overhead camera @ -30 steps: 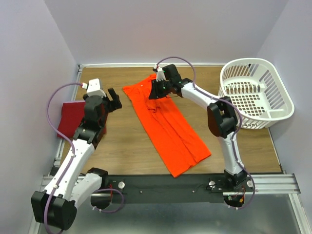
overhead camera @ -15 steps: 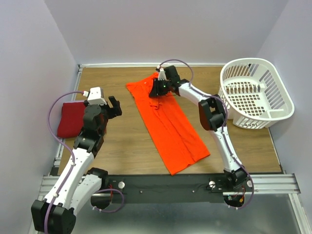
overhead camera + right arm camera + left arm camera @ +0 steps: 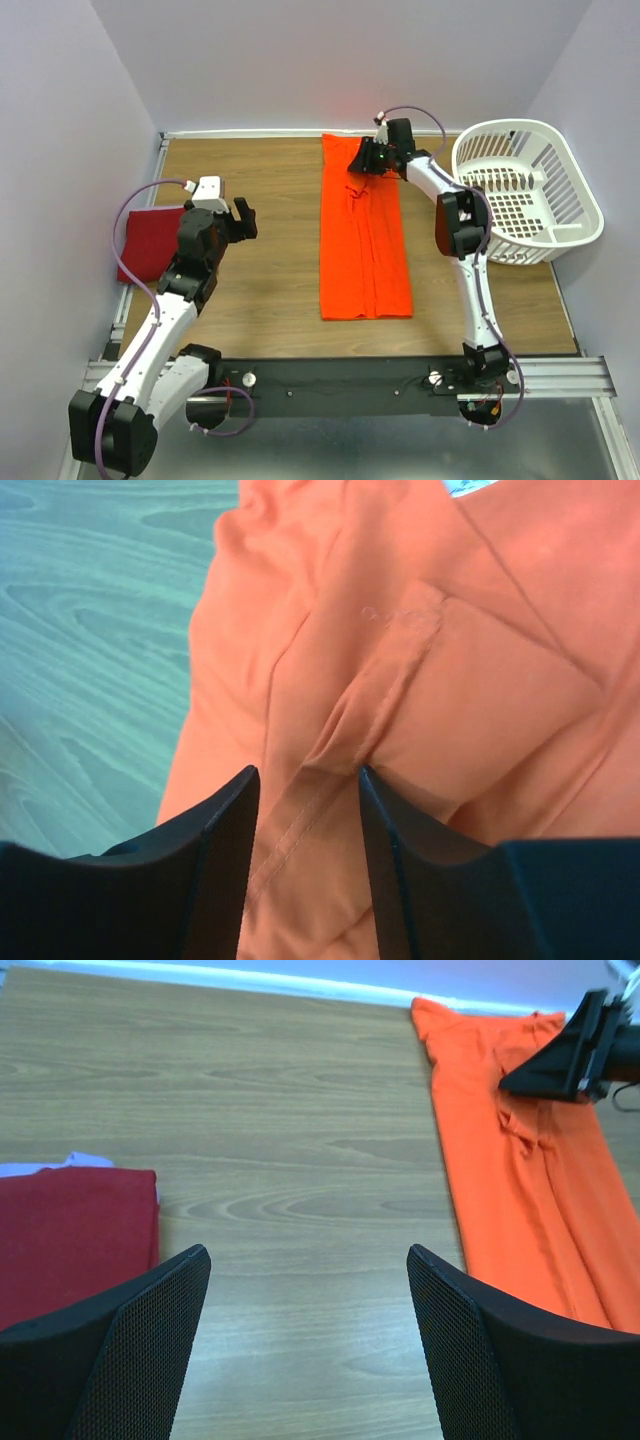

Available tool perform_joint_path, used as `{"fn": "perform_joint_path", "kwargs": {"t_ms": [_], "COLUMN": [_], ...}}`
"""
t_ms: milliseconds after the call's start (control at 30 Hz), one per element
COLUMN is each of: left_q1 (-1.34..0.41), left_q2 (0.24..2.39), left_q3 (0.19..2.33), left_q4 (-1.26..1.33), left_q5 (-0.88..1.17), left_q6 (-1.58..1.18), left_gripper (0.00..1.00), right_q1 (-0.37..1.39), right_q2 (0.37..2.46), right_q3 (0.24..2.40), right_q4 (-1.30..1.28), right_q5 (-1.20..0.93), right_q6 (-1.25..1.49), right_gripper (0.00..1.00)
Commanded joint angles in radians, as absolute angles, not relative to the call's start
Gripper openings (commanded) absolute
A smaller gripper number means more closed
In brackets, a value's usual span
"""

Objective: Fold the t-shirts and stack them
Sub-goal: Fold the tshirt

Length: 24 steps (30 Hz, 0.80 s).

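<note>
The bright orange-red t-shirt lies on the wooden table as a long narrow strip, folded lengthwise, running from the far edge toward the arms. In the right wrist view its hem stitching and creases are sharp. A pale sliver at the top edge of that view is cut off too much to tell what it is.

The dark crimson t-shirt sits folded into a small rectangle at the table's left edge, well apart from the orange one.

A white plastic lattice laundry basket stands at the far right of the table, near the orange strip's far end but not touching it. Both shirts lie outside it.

The right gripper is down on the far end of the orange shirt. Its jaws stand narrowly apart with a seamed ridge of cloth between them; I cannot tell whether they pinch it.

The left gripper hangs over bare wood between the two shirts, nearer the crimson one, with its jaws spread wide and holding nothing.
</note>
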<state>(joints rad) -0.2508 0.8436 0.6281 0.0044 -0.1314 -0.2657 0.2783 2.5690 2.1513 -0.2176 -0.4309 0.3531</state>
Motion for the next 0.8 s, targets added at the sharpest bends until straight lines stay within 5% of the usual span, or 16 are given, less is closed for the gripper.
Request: {"fn": "perform_joint_path", "kwargs": {"t_ms": [0,367,767], "left_q1": [-0.253,-0.308,-0.607], "left_q2": [0.896,1.098,1.187], "left_q3": [0.646,0.709,0.678], "left_q4": [0.017,-0.170,-0.310], "left_q5": [-0.060,0.218,0.212], "left_q6": [-0.268,-0.454,-0.607], "left_gripper": [0.87,0.74,0.69], "right_q1": [0.302,0.308,0.336], "right_q2": [2.427,1.768,1.267], "right_q3": [2.090,1.343,0.709], "right_q4": [-0.218,-0.287,-0.546], "right_q5": [-0.439,-0.252,-0.092], "right_q6": [0.302,0.383,0.491], "right_gripper": [0.53,0.59,0.57]}}
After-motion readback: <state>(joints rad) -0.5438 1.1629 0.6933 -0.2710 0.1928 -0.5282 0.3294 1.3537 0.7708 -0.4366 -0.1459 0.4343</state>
